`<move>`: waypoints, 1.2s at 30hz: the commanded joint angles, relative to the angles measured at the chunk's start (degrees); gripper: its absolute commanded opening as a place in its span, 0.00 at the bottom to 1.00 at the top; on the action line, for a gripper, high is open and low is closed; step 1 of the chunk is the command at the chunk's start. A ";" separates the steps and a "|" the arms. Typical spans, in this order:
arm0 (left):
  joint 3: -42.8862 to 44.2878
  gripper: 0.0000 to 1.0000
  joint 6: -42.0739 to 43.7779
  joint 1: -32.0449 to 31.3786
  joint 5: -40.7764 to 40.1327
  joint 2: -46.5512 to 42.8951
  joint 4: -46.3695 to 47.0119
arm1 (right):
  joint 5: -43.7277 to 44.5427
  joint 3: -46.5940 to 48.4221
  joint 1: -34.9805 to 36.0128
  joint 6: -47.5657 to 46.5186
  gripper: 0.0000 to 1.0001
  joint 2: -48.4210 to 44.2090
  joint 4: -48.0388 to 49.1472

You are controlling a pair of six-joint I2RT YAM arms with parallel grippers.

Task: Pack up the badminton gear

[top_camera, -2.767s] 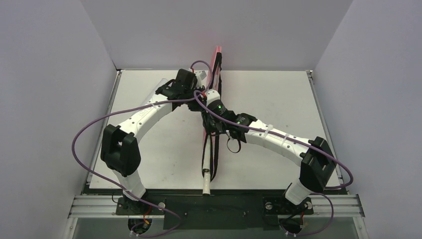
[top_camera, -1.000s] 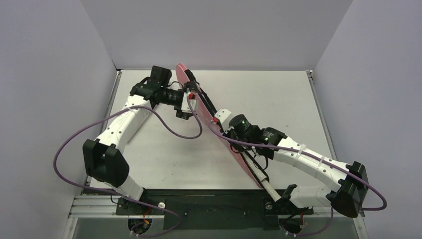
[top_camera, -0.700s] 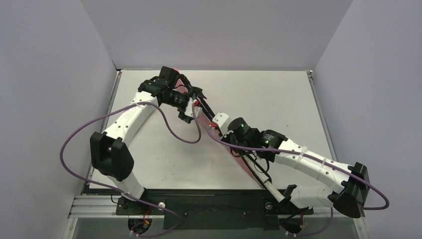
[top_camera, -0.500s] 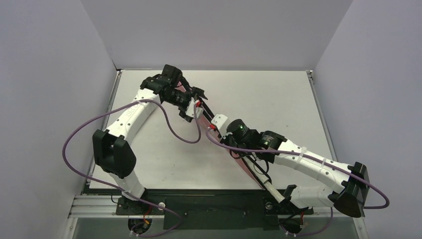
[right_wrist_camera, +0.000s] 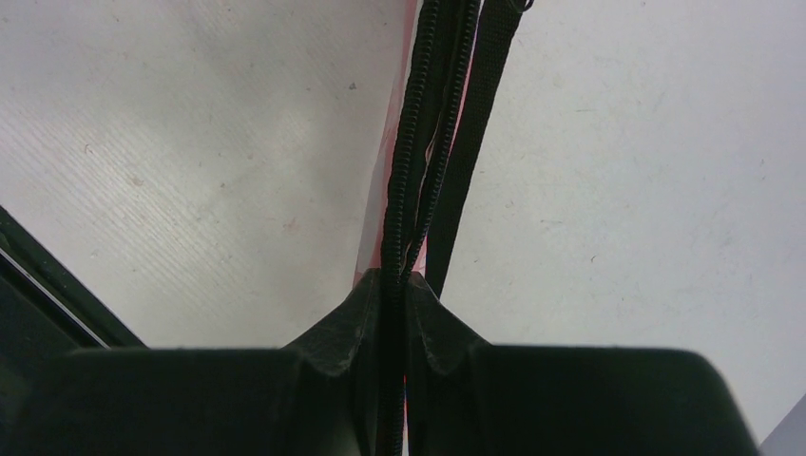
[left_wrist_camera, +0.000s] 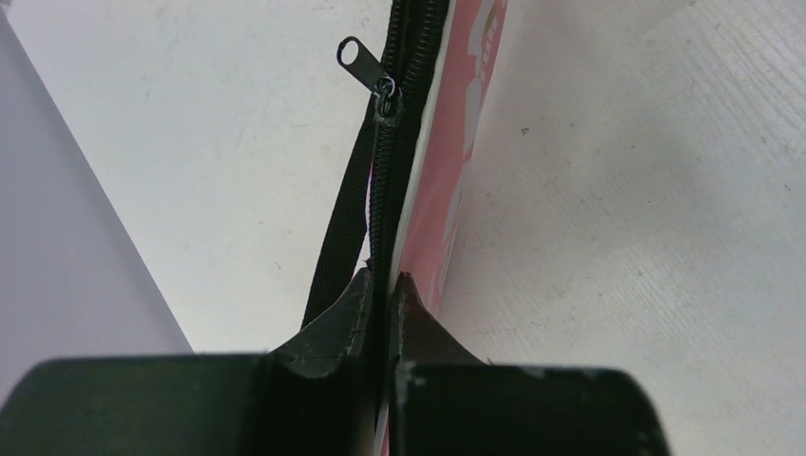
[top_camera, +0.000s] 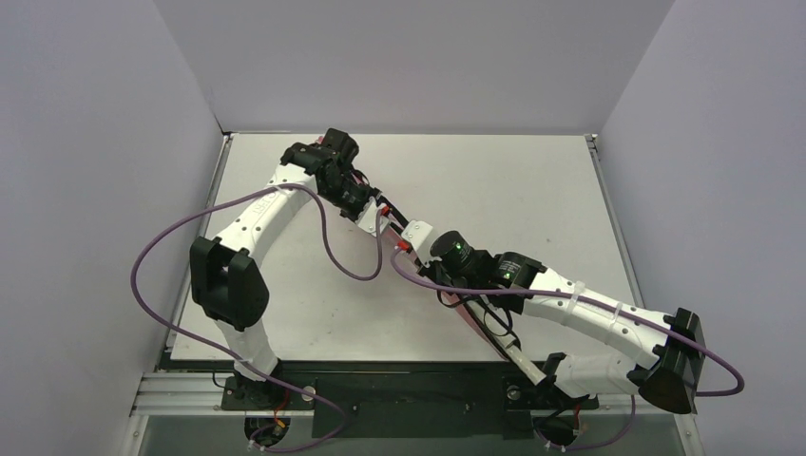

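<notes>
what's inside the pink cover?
A white tube pokes out the near end of the pink cover. Left gripper and right gripper pinch its zipper edge; everything else inside is hidden.

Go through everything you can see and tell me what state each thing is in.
left gripper: shut on the pink cover
right gripper: shut on the pink cover
pink cover: up on edge, pinched along the top
zipper: part closed; tracks apart in the right wrist view
zipper pull: free, not gripped

place: lab cell | seen: plain walls [top_camera: 409, 57], aluminium rail [top_camera: 171, 391]
</notes>
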 commanded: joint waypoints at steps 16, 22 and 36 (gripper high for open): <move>-14.69 0.00 -18.04 -0.91 -6.77 -9.51 31.01 | -6.06 6.01 -12.16 16.11 0.27 -3.76 4.70; -15.78 0.00 -20.31 -0.91 -6.91 -10.59 32.25 | -15.89 9.08 -18.79 30.37 0.73 -2.97 8.53; -19.52 0.00 -22.82 -1.75 -8.39 -12.59 36.96 | -30.25 -2.23 -28.64 64.70 0.87 9.73 42.63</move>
